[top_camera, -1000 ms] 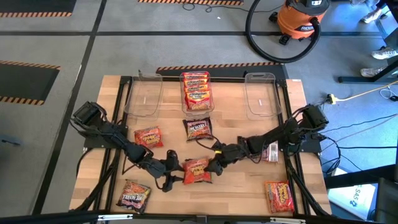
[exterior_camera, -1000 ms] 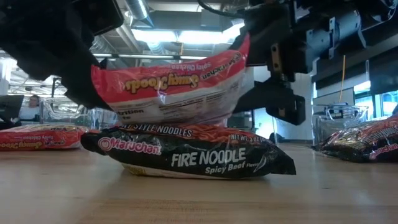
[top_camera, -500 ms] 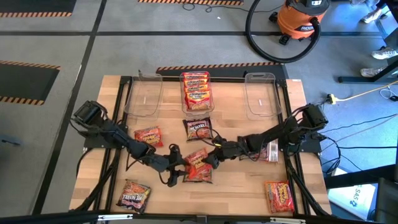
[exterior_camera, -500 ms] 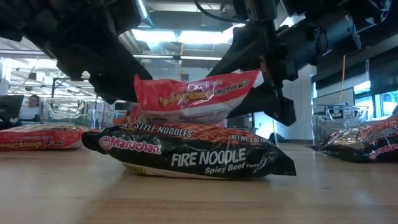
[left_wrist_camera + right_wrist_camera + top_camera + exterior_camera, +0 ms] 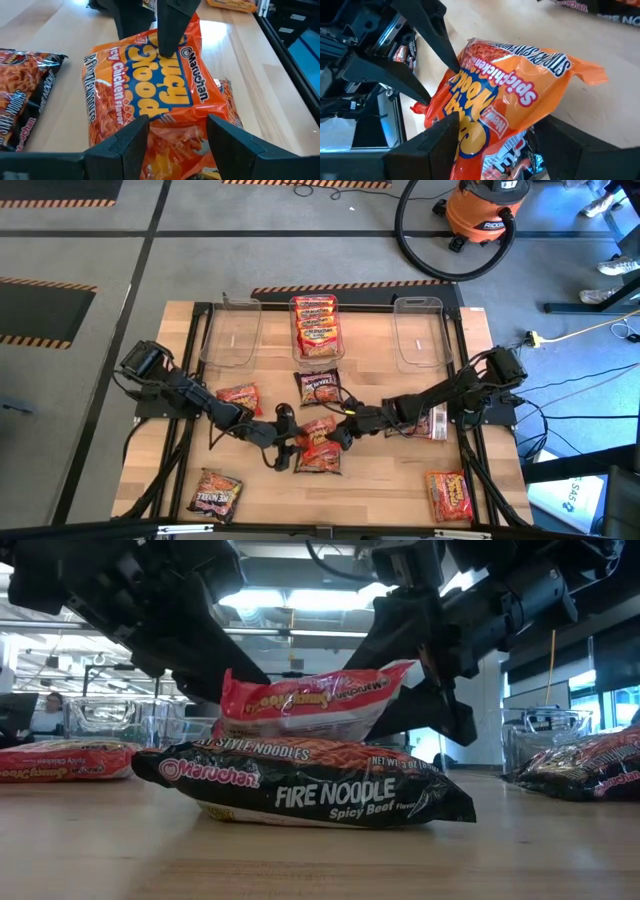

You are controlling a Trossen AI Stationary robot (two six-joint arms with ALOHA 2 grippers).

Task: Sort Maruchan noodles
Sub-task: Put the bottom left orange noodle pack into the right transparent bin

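Nearest the table-level camera lies a dark Fire Noodle packet (image 5: 310,790), flat on the wooden table (image 5: 320,860). Just above it, an orange Spicy Chicken packet (image 5: 305,705) hangs tilted in the air, pinched at opposite ends by both hands. In the overhead view this orange packet (image 5: 318,436) sits at the middle of the table, directly over the dark one.

The left hand (image 5: 283,442) reaches in low from the left side, its arm stretched nearly flat across the table; its fingers (image 5: 125,145) close on one short edge of the packet (image 5: 150,95). The right hand (image 5: 340,432) comes from the opposite side, arm likewise extended and low, fingers (image 5: 430,142) clamped on the other end of the packet (image 5: 505,110), which buckles between the two grips.

Around them lie more packets: a dark one (image 5: 216,493) near the front left corner, an orange one (image 5: 449,494) at the front right, a red one (image 5: 239,397) left of centre, another dark one (image 5: 319,387) farther back. At the far edge stand three clear tubs; the middle tub (image 5: 340,330) holds stacked red packets (image 5: 315,325).
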